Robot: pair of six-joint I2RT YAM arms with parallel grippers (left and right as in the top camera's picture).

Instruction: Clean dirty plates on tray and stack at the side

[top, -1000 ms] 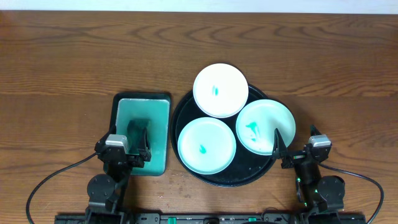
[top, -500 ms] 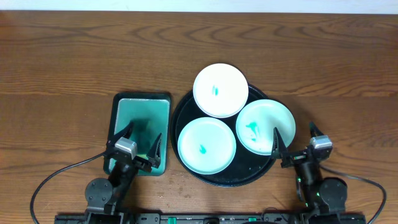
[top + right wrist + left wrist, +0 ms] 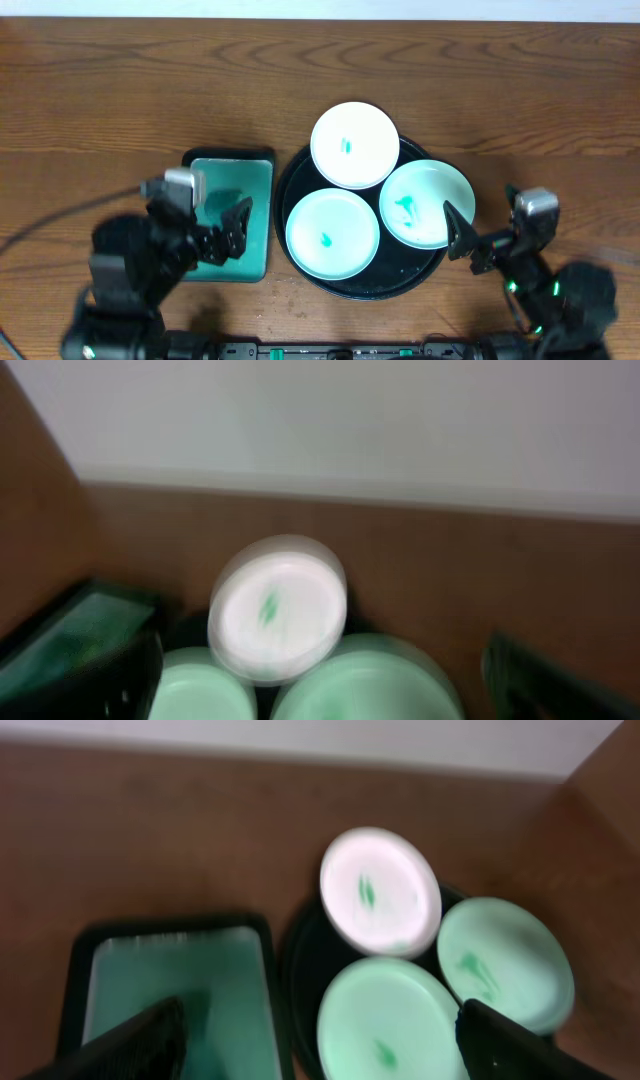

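Note:
Three white plates lie on the round black tray point(image 3: 400, 287). The back plate point(image 3: 355, 144) overhangs the tray's far rim, and the front-left plate point(image 3: 333, 234) and the right plate point(image 3: 427, 203) lie beside it. Each has a teal smear in the middle. My left gripper point(image 3: 215, 225) hangs open over the sponge tray, left of the plates. My right gripper point(image 3: 485, 228) is open just right of the right plate, touching nothing. In the blurred left wrist view the left gripper point(image 3: 325, 1060) frames the front-left plate point(image 3: 390, 1020). In the blurred right wrist view the back plate point(image 3: 278, 608) shows ahead of the right gripper point(image 3: 320, 695).
A rectangular dark-rimmed tray with a teal sponge pad point(image 3: 228, 195) sits left of the black tray, almost touching it. Bare wooden table point(image 3: 120, 90) stretches behind and to both sides. Cables trail near the front edge.
Both arms have lifted off their low rest pose near the front edge. The left arm rose mostly straight up, the right one too. Both grippers stayed open. The plates have not moved.

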